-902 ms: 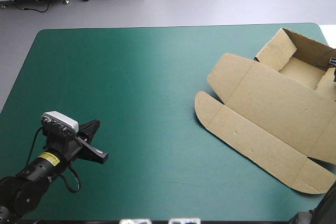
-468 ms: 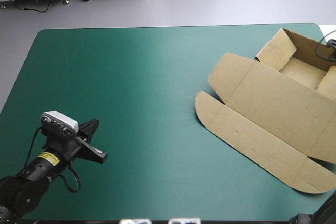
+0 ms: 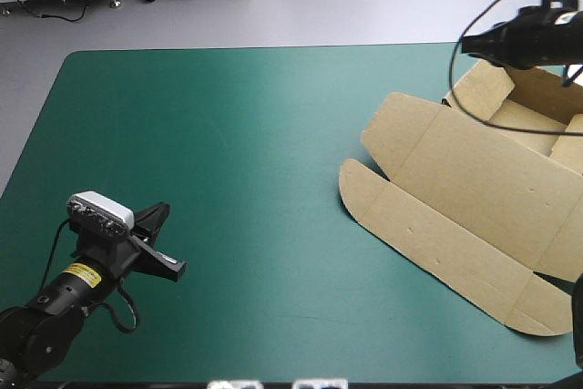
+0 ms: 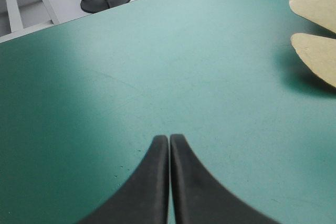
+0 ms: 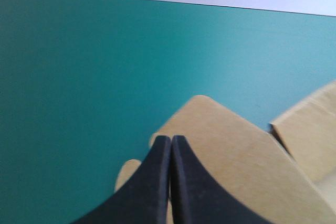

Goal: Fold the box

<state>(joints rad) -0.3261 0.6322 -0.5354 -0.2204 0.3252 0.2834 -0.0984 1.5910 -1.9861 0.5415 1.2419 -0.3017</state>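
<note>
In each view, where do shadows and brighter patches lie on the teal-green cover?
High view: the teal-green cover is palest toward its back right, darker toward its left edge. Left wrist view: a rounded flap of the box throws a dark shadow on the cover beside it. Right wrist view: no distinct shadow on the cover.

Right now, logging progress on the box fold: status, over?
Left tool shut, well above teal-green cover. Right tool shut, empty, raised above box. Box part-formed: far walls up, lid flat. Nothing in the way.
</note>
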